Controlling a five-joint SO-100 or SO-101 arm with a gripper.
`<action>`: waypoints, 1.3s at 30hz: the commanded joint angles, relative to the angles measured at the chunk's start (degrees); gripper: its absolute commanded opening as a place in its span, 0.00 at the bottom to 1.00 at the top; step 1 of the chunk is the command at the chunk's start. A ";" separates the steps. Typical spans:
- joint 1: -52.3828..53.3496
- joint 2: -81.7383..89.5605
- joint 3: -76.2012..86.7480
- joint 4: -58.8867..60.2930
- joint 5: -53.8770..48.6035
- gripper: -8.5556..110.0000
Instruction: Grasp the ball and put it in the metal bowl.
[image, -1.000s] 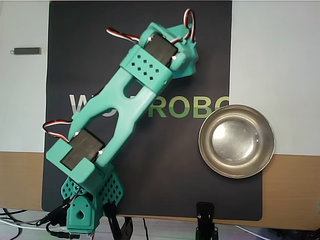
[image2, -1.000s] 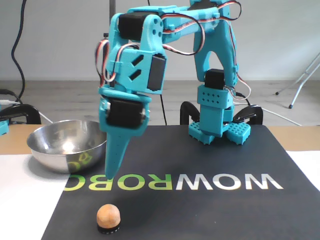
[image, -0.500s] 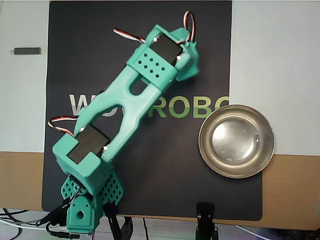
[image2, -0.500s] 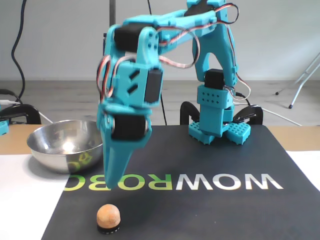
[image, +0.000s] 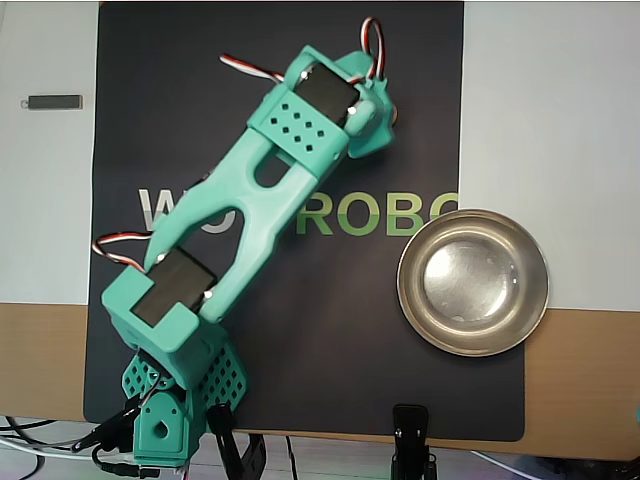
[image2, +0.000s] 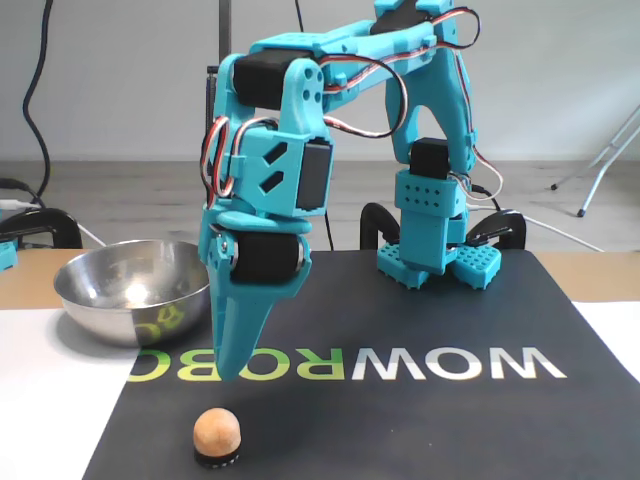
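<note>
The ball (image2: 217, 433) is small, matte and peach-orange, sitting on a little dark ring near the bottom left of the fixed view, at the near edge of the black mat (image2: 420, 420). The overhead view shows only a sliver of it; the teal arm (image: 255, 195) stretches diagonally across the mat there and covers the rest.

The gripper (image2: 232, 372) points down at a slight slant in the fixed view, its tip hanging above the ball and a touch to the right, not touching it. Its fingers look pressed together into one narrow point, holding nothing; from overhead I cannot tell how they stand.

The metal bowl (image2: 90, 295) gleams at the left middle of the fixed view, seen side-on and empty. From overhead the bowl (image: 410, 280) sits at the right middle, straddling the mat's edge, its flat bottom bare.

A small grey bar (image: 54, 102) lies in the upper left from overhead only.
</note>
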 joint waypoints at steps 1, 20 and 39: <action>-0.44 1.23 -2.55 -0.62 -0.35 0.08; -1.23 0.88 -2.20 -0.62 -12.04 0.08; -1.41 0.26 -1.76 0.00 -23.29 0.08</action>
